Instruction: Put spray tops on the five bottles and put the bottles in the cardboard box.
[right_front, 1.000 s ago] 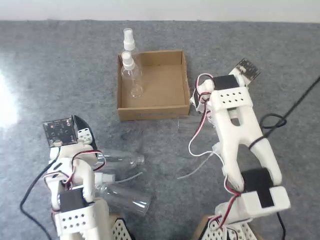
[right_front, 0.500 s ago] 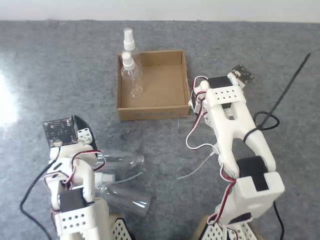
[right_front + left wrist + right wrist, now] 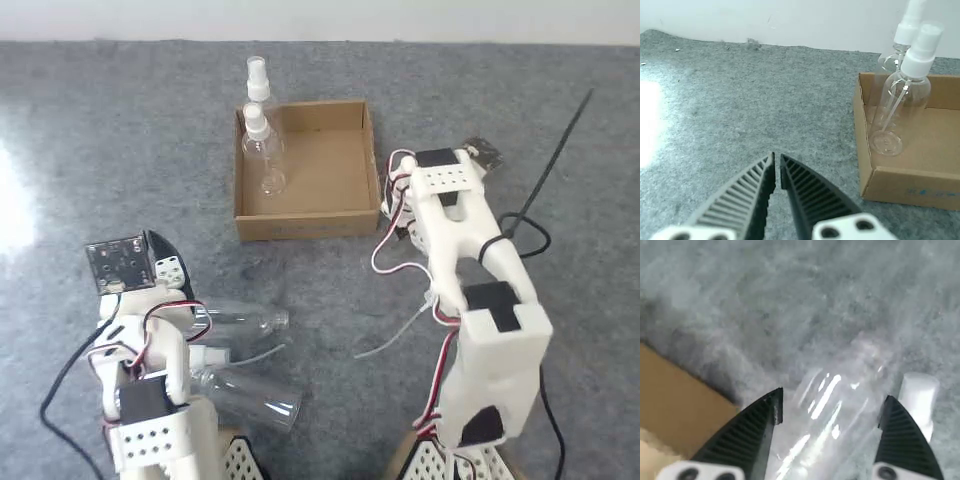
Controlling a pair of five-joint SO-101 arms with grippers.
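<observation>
The cardboard box [image 3: 300, 215] sits at the table's far middle. One clear bottle with a white spray top [image 3: 262, 150] stands in its far left corner, and a second capped bottle [image 3: 258, 80] stands in the box too. Two uncapped bottles [image 3: 245, 320] [image 3: 250, 397] lie by the left arm, with a spray top and its tube [image 3: 220, 356] between them. My left gripper [image 3: 777, 161] is shut and holds nothing. My right gripper [image 3: 832, 397] is open, its jaws on either side of a clear lying bottle [image 3: 817, 412] beside the box's right wall, near a white spray top [image 3: 917, 390].
A thin white tube [image 3: 392, 332] lies on the grey felt beside the right arm. The box corner [image 3: 670, 395] is close to one right finger. A black cable [image 3: 560, 150] runs off to the right. Open felt lies left of the box.
The right arm has swung forward and down beside the box, now covering the lying bottle there. The left arm has stayed put.
</observation>
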